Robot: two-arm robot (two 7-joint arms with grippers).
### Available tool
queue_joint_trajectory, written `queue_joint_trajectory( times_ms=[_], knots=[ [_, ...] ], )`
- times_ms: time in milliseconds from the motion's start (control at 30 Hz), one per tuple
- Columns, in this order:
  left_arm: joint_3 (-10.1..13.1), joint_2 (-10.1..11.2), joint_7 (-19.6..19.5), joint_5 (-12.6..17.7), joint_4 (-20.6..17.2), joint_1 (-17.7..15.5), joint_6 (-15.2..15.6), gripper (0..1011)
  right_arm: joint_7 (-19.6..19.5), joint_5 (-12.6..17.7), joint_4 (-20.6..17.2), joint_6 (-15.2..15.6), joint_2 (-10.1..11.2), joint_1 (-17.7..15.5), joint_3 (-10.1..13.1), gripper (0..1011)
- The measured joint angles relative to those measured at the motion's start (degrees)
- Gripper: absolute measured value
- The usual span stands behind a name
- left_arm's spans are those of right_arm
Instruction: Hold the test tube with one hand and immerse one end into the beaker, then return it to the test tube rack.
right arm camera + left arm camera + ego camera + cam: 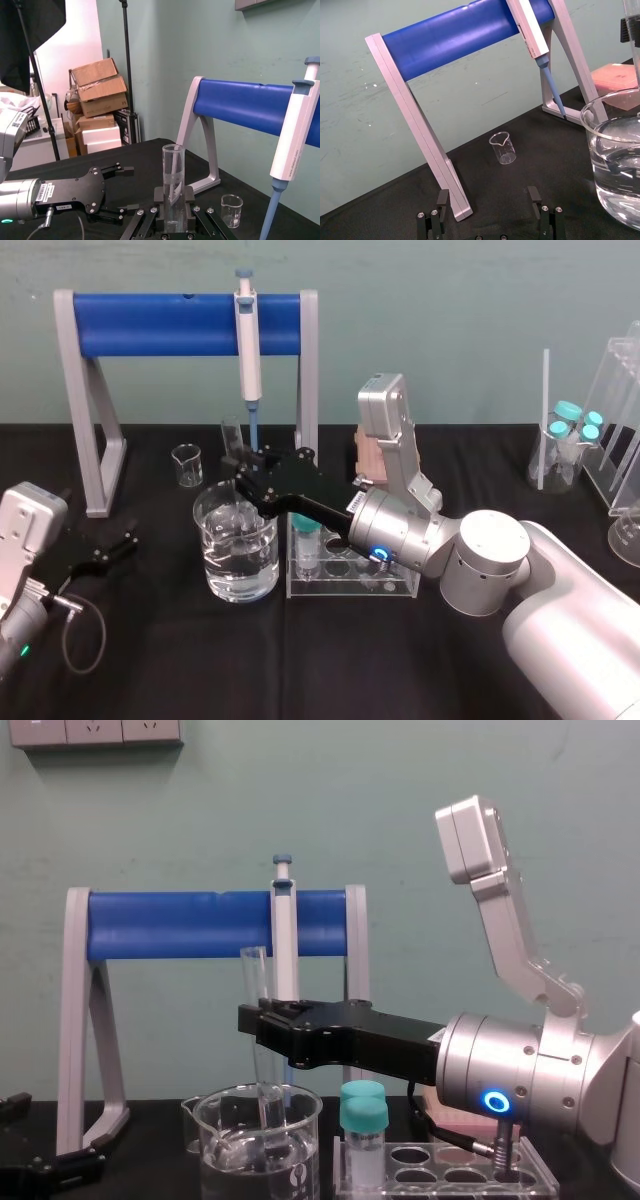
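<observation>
- Left gripper [488, 195] parked near-left, fingers wide, empty;
- beaker [215, 560] of water just left of the rack [350, 588], which holds a capped vial [304, 540];
- right gripper [262, 1020] clamped on the tube [256, 975], upright, its lower end inside the beaker;
- risks: a slanted lift could knock the rim and spill water; the tube may strike the vial on its way to the rack; the pipette [247, 340] tip hangs close behind.

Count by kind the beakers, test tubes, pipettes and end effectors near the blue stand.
Beakers: 2, the beaker with water and a smaller beaker.
Test tubes: 1, the test tube.
Pipettes: 1, the pipette.
End effectors: 2, the right end effector gripping the tube, the left end effector open.
Total: 6.
</observation>
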Motion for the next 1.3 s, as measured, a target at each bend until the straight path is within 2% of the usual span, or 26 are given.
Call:
queue_joint_trajectory(
  times_ms=[1300],
  knots=[
    [0.0,0.0,0.0,0.0,0.0,0.0,0.0,1000,0.0,0.08,0.17,0.13,-0.06,0.07,-0.03,226]
  ],
)
